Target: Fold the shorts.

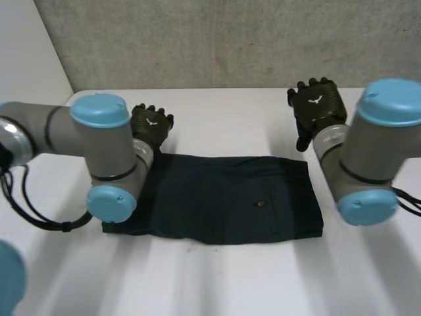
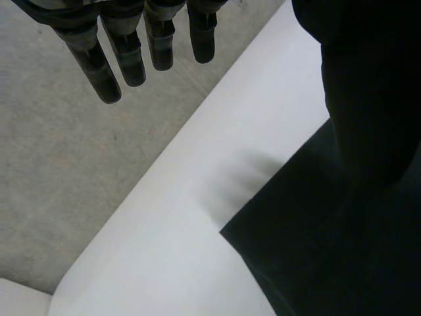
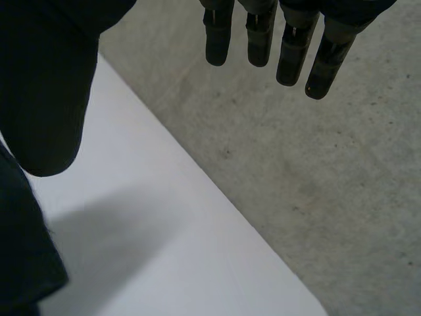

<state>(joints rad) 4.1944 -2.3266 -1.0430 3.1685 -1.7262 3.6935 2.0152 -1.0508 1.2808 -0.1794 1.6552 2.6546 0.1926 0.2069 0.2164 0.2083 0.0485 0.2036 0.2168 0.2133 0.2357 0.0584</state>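
Dark navy shorts (image 1: 223,197) lie flat across the middle of the white table (image 1: 217,283), with a small button (image 1: 260,203) on the upper side. My left hand (image 1: 150,125) hovers just behind the shorts' left back corner, open, holding nothing. Its wrist view has the straight fingers (image 2: 125,52) above the table's far edge and the corner of the shorts (image 2: 316,257) under the thumb. My right hand (image 1: 318,105) floats behind the right back corner, also open and empty. In the right wrist view the fingers (image 3: 289,46) are straight, with an edge of the shorts (image 3: 20,257) beside the thumb.
A grey wall (image 1: 217,39) rises right behind the table's far edge (image 2: 171,171). My left forearm (image 1: 108,164) lies over the left end of the shorts. Bare white table runs in front of the shorts to the near edge.
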